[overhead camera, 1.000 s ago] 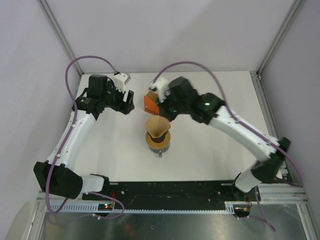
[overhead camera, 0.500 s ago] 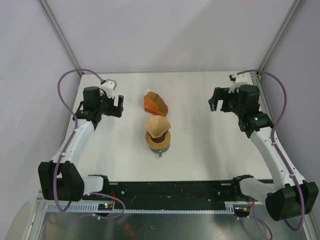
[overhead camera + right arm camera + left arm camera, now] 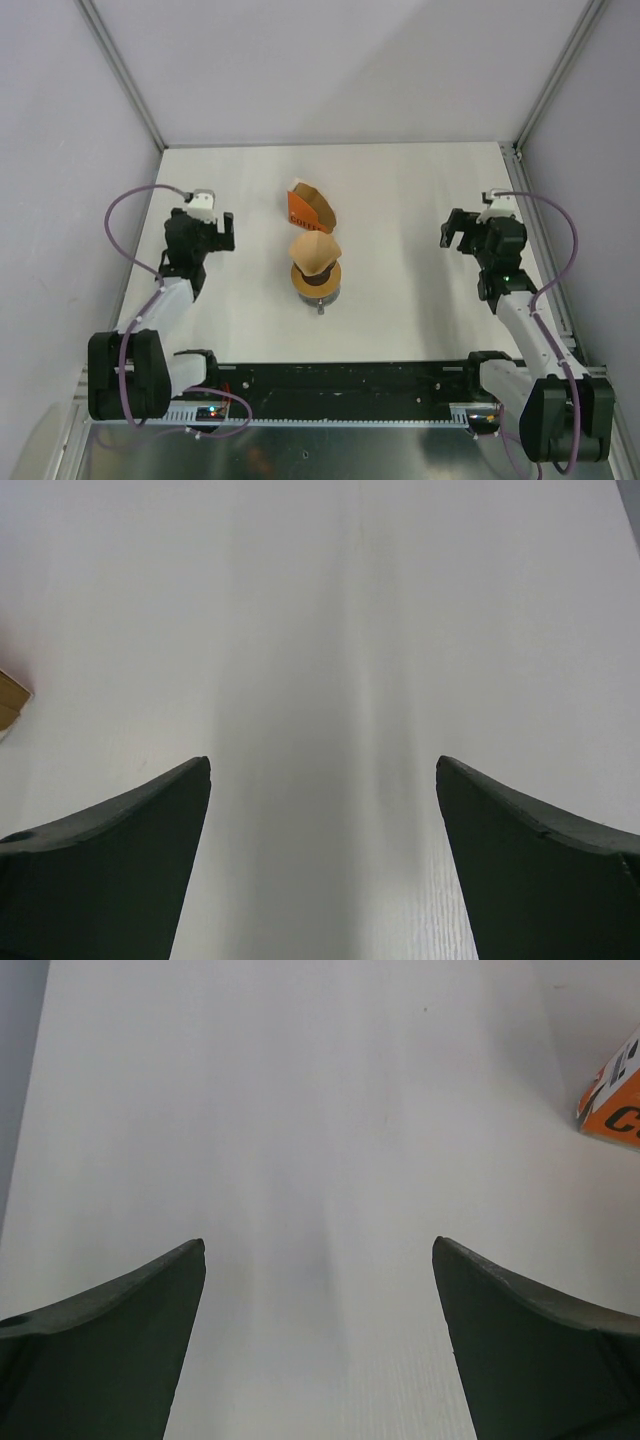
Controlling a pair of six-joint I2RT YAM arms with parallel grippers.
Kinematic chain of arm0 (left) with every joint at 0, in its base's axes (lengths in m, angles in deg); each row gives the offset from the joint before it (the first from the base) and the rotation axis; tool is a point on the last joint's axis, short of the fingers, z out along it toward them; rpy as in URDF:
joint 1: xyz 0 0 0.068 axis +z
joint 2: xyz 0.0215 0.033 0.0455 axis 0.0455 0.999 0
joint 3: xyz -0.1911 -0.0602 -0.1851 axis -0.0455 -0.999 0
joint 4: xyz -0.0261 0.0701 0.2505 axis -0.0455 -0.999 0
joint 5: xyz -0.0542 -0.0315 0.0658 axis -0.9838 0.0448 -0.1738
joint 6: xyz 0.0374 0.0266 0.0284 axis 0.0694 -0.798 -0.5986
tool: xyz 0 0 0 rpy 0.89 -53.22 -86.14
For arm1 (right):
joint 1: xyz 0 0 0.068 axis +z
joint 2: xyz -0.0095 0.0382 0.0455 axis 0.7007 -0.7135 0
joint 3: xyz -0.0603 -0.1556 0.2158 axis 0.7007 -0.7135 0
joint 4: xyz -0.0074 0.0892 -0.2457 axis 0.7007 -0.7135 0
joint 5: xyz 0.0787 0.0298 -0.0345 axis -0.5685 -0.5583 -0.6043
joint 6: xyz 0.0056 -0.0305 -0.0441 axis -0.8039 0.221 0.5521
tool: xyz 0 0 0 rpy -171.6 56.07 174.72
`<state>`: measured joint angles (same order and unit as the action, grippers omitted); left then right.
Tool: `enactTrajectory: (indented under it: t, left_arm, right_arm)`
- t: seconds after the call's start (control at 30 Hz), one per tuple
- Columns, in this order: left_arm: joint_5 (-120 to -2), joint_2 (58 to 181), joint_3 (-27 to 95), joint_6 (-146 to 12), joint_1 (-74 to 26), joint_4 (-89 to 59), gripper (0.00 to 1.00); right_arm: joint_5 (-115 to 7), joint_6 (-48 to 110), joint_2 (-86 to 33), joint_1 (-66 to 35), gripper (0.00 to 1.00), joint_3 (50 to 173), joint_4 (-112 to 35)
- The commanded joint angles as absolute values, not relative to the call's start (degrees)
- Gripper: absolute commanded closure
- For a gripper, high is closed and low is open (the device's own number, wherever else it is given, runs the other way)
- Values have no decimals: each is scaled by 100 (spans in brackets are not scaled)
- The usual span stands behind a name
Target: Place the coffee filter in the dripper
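Observation:
The coffee filter [image 3: 315, 250], a pale tan paper cone, rests on top of the dripper [image 3: 317, 279] at the table's middle, leaning toward the back. Of the dripper I see its orange-brown ring collar, dark centre and greyish base. My left gripper [image 3: 201, 224] hangs far to the left of them, open and empty, with only bare table between its fingers [image 3: 120, 1330]. My right gripper [image 3: 483, 229] is far off to the right, open as well and holding nothing, its fingers [image 3: 530, 850] spread wide. Neither gripper touches the filter or the dripper.
An orange-brown packet [image 3: 309, 208] with dark lettering lies just behind the dripper; its corner [image 3: 612, 1100] shows at the right edge of the left wrist view. A tan corner [image 3: 10, 702] shows at the left edge of the right wrist view. Walls enclose the table.
The right arm pulled away from the filter over the dripper to the far right and opened. The left arm drew back toward the near left. The filter stayed on the dripper.

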<state>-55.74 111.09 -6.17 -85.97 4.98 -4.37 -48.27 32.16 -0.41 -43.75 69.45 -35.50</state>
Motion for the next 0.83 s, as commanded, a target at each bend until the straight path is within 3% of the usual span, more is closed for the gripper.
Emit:
enactTrajectory:
  t: [0.0,0.23,0.4,0.8]
  left_arm:
    - [-5517,11060,-1105,-8172,572,1076,0]
    - [-5092,11032,-1790,-7879,580,1986,0]
    - [-5408,11148,-2169,-7904,583,2545,0]
    - [-5357,11402,-2404,-7923,583,3120,0]
  right_arm:
    - [-4642,3430,121,-4395,1,6375,-2215]
    - [-4292,3466,160,-4398,1,5180,-470]
    - [-4249,3456,39,-4520,1,4463,562]
    - [-4359,3360,-306,-4634,1,4314,1038]
